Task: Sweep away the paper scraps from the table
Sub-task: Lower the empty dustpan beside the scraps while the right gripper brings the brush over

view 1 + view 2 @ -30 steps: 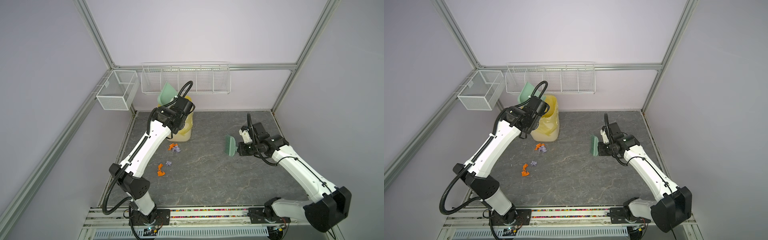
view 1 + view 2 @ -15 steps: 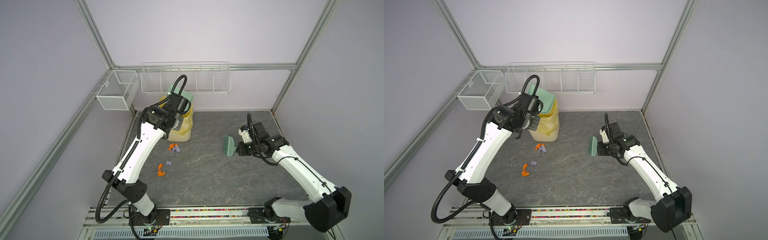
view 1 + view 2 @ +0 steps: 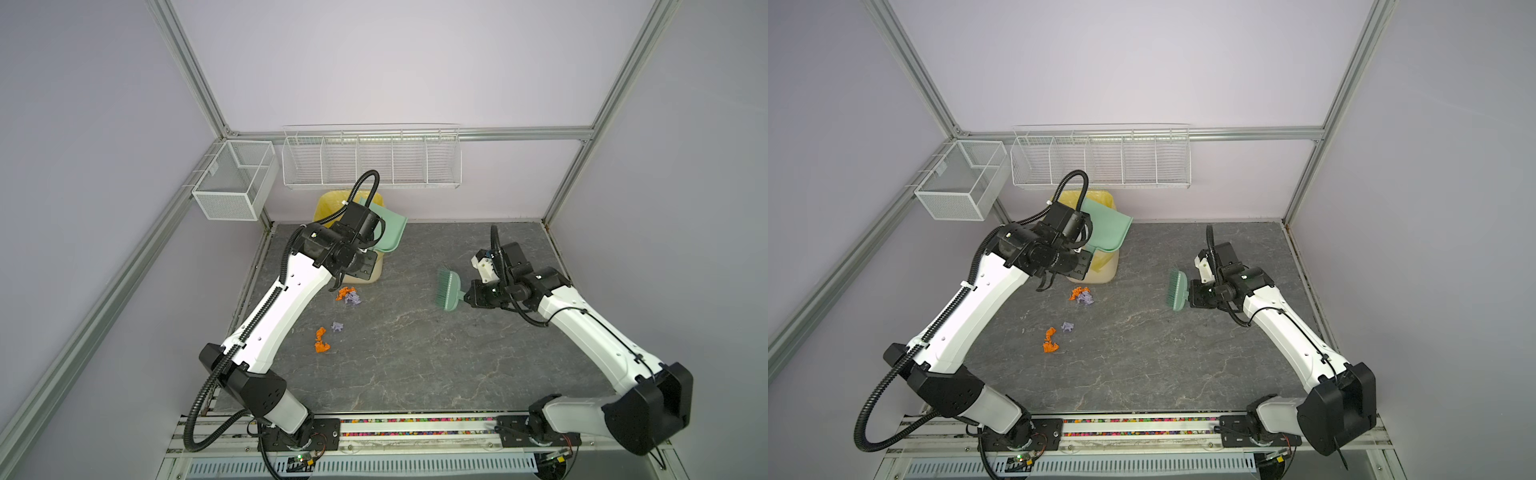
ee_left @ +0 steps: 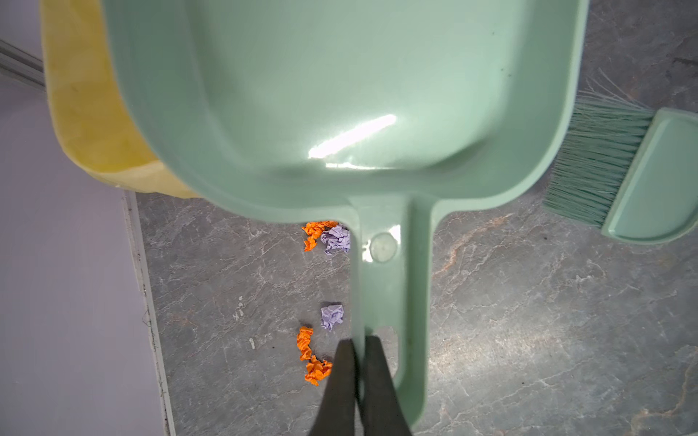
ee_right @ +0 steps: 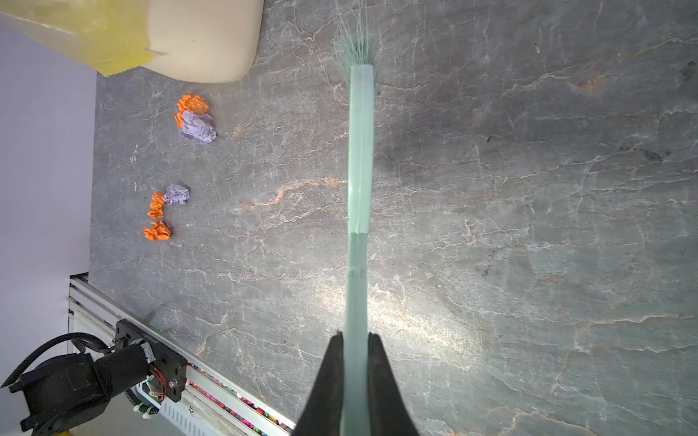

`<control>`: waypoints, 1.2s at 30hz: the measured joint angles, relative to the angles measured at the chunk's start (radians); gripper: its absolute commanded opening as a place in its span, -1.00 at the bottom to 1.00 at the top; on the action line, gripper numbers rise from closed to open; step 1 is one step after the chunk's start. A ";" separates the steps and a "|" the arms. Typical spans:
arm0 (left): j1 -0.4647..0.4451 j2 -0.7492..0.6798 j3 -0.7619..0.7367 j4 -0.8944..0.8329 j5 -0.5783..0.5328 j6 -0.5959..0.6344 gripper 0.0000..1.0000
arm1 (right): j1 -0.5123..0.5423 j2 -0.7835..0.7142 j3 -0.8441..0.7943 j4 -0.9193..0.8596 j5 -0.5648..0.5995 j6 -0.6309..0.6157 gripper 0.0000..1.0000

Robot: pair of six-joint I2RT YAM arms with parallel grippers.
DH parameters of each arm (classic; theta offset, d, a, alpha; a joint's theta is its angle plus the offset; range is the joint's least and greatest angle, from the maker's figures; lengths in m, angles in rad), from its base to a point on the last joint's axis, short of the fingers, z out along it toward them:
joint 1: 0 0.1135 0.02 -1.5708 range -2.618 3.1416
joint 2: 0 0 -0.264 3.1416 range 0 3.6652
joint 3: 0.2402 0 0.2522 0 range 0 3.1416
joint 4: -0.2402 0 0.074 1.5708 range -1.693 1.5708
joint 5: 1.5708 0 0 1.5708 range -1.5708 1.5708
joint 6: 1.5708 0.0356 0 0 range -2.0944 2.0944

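The white-and-black left arm (image 3: 286, 307) reaches toward the far left corner, the left pincer (image 4: 357, 345) clamped on a pale green plastic dustpan (image 4: 340, 94) by its handle. The right arm (image 3: 582, 328) bends inward, wrist tilted steeply down, the right pincer (image 5: 355, 336) pinching a pale green plastic brush (image 5: 360, 151).

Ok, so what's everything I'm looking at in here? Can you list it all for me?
paper scraps: about five wads, orange and lavender, two loose groups on the table before the bin
dustpan: one, mint green, empty, held partly over the bin
brush: one, mint green, held right of the table's middle
bin: one, cream with yellow liner, table's back left
long wire basket: one, white, back rail
small mesh basket: one, white, left rail
table: one, dark grey, pale veins
left gripper: black, shut on the dustpan's handle
right gripper: black, shut on the brush's handle
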 measured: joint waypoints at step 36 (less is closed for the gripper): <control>-0.053 -0.108 -0.221 0.075 0.030 -0.071 -1.00 | 0.246 0.090 -0.076 0.360 -0.200 0.312 -0.86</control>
